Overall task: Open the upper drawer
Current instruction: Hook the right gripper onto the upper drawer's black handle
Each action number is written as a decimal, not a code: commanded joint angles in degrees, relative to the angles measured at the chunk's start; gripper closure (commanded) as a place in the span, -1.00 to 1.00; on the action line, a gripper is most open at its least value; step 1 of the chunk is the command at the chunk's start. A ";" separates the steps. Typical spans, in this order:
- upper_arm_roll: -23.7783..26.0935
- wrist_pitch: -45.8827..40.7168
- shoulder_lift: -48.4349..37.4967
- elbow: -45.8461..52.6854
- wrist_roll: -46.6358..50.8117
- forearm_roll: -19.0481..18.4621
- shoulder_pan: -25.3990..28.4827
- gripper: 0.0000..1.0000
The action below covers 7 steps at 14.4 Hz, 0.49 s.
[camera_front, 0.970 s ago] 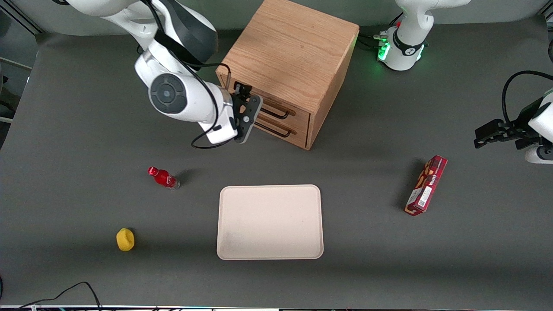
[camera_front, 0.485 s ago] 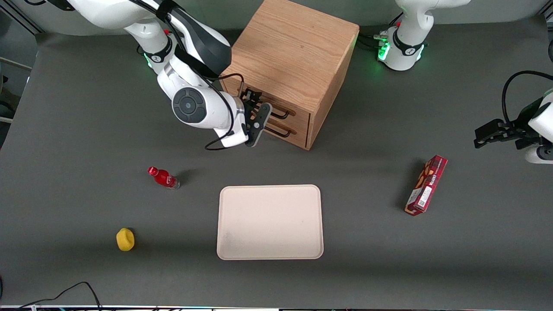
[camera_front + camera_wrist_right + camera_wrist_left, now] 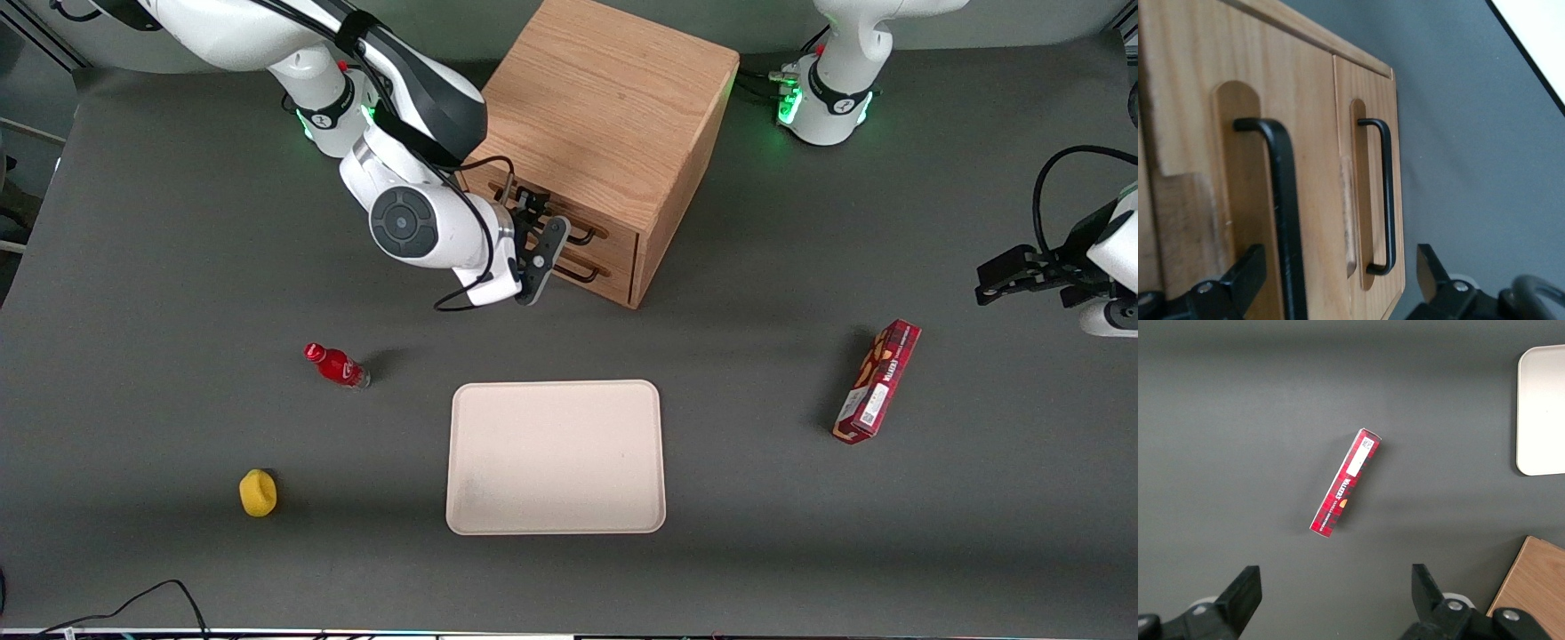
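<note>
The oak cabinet (image 3: 605, 116) stands on the table, and both of its drawers are shut. The upper drawer (image 3: 618, 233) has a thin black bar handle (image 3: 582, 236). The matching lower drawer's handle (image 3: 578, 274) is just below it. My right gripper (image 3: 540, 229) is open and empty, right in front of the drawer fronts at the working arm's end of the handles. In the right wrist view the upper drawer's handle (image 3: 1286, 220) looms close between the open fingers (image 3: 1245, 273). The lower handle (image 3: 1386, 193) also lies between them, and the gripper (image 3: 1338, 280) touches neither.
A cream tray (image 3: 556, 458) lies nearer the front camera than the cabinet. A red bottle (image 3: 336, 365) and a yellow object (image 3: 258, 492) lie toward the working arm's end. A red box (image 3: 877, 380) lies toward the parked arm's end and also shows in the left wrist view (image 3: 1345, 483).
My right arm has swung toward the cabinet. The gripper has moved along the drawer fronts and closer to the two handles. The drawers have not moved.
</note>
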 commanded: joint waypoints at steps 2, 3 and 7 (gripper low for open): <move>0.24 1.30 4.42 2.79 1.26 -4.47 -0.20 -1.00; 0.16 1.30 5.56 4.11 1.26 -5.26 -0.11 -1.00; -0.63 0.25 8.12 9.91 1.26 -7.29 -0.20 -1.00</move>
